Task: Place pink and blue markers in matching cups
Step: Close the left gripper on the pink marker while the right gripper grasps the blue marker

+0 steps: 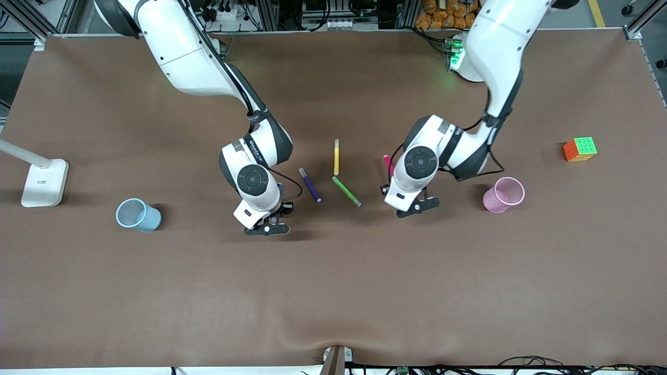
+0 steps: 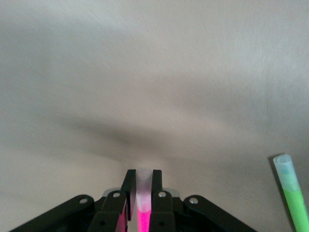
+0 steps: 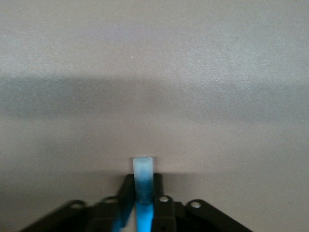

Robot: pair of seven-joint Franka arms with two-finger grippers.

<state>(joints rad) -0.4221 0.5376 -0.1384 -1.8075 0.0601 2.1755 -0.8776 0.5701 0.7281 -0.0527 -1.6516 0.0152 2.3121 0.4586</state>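
Carrying is the step in hand: both markers are grasped and neither sits in its cup yet. The left end effector [image 2: 141, 193] is clamped on the slim magenta-pink felt-tip marker [image 2: 143, 205], raised over the brown counter [image 1: 333, 291] beside the pale pink see-through tapered cup [image 1: 503, 195]. The right end effector [image 3: 143, 195] grips the slim bright blue felt-tip marker [image 3: 143, 193] over the middle of the counter, well apart from the light blue see-through tapered cup [image 1: 138, 214] toward the right arm's end. Next, each arm likely needs to travel over its cup and centre the marker above the rim before letting go.
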